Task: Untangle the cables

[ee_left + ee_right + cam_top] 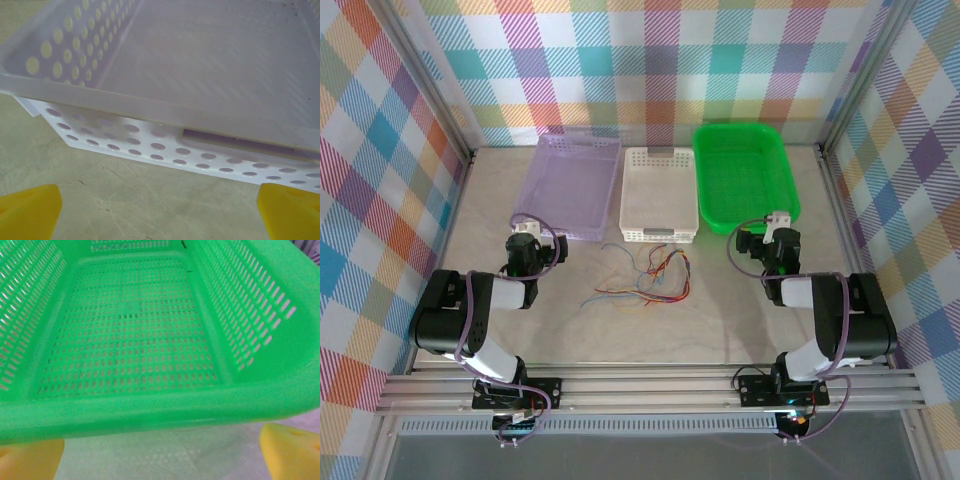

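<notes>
Cables (645,275) first: that loose tangle of very thin red, blue, yellow-orange, green and purple wires sits on the beige marbled tabletop (650,335), just in front of the white perforated plastic basket (660,190) and between your two arms. I'd guess they're featherlight and floppy, so they'll drag their neighbours along and slip out of a lazy pinch. Go for a free end at the edge of the pile, like the strands trailing off to the left, not the crossed middle. Your left gripper (527,235) sits low, nose pointed at the near wall of the translucent purple basket (570,185), jaws spread wide with nothing in them. The right gripper (775,228) mirrors it at the near rim of the bright green slotted basket (745,175), fingers just as wide and empty. Both are well apart from the wires.
</notes>
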